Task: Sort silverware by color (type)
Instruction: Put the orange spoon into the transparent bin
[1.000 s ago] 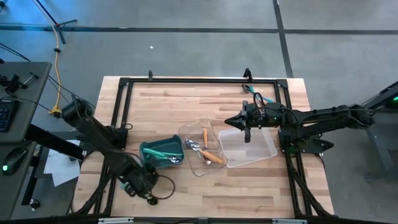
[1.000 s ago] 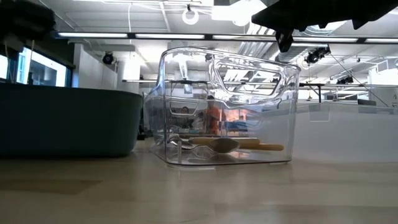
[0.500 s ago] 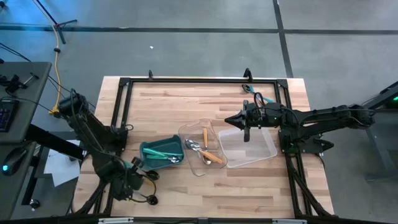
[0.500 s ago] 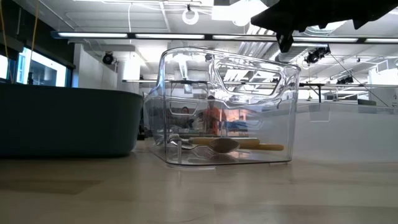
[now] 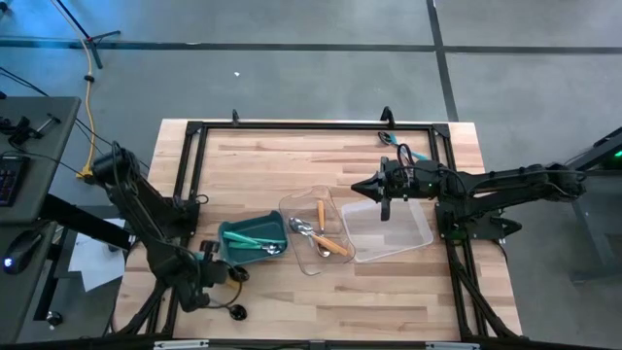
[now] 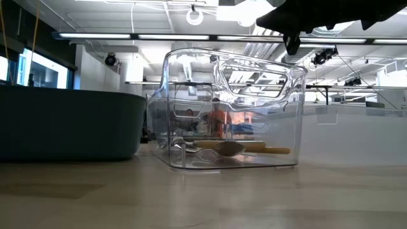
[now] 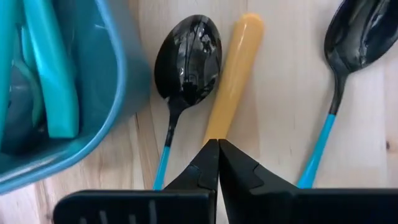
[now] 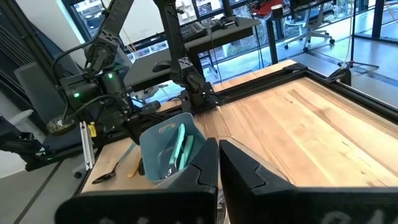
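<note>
High view first: the wooden table has a black frame around it, and the teal bin sits near the front left with a clear tray touching its right side and a second clear tray just right of that. Cables trail off the left arm near the front edge.

The bin holds teal-handled pieces lying roughly left-right, plus one silvery head. The middle tray has two orange-handled pieces, one pointing away from the front edge, the other angled across the tray, and a couple of silver spoon heads next to them. From table height you can see an orange handle lying flat in that tray. The right-hand tray looks bare from above.

Left gripper is down at the front left corner by the bin, fingers pressed together, nothing between them. Its tips sit right at the end of an orange handle on the wood, which runs straight away from the fingers. A black spoon with a teal handle lies beside it, bowl next to the bin wall, and another black spoon is on the other side.

Right gripper hangs over the far edge of the right tray, fingers closed, empty.
</note>
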`<action>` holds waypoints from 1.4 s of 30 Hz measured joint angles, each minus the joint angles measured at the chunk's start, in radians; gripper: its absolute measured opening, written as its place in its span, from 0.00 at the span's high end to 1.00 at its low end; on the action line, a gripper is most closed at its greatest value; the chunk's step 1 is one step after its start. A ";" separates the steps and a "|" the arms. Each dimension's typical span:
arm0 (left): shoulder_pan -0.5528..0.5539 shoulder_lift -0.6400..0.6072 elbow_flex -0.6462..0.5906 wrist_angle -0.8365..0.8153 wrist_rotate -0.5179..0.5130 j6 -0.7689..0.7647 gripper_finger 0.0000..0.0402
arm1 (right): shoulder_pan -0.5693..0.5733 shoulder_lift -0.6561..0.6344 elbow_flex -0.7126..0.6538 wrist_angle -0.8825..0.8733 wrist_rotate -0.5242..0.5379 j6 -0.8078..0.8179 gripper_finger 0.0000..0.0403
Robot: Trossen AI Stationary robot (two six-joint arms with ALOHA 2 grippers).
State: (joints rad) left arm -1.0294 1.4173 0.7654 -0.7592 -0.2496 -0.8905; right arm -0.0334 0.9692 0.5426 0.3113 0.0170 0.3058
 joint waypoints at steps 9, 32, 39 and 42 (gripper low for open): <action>-0.003 0.074 0.000 0.002 -0.021 -0.025 1.00 | 0.000 0.000 0.000 -0.002 0.000 0.000 1.00; -0.015 0.116 0.026 0.026 0.029 -0.047 1.00 | 0.000 0.000 0.000 -0.001 -0.001 0.000 1.00; -0.015 0.116 0.043 0.028 0.026 -0.035 1.00 | 0.000 0.000 0.000 -0.021 -0.001 0.000 1.00; -0.015 0.106 0.053 0.015 0.023 0.015 1.00 | 0.000 0.000 0.000 -0.035 -0.001 0.000 1.00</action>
State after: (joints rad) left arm -1.0443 1.5230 0.8187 -0.7441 -0.2262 -0.8758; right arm -0.0334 0.9691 0.5426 0.2767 0.0162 0.3054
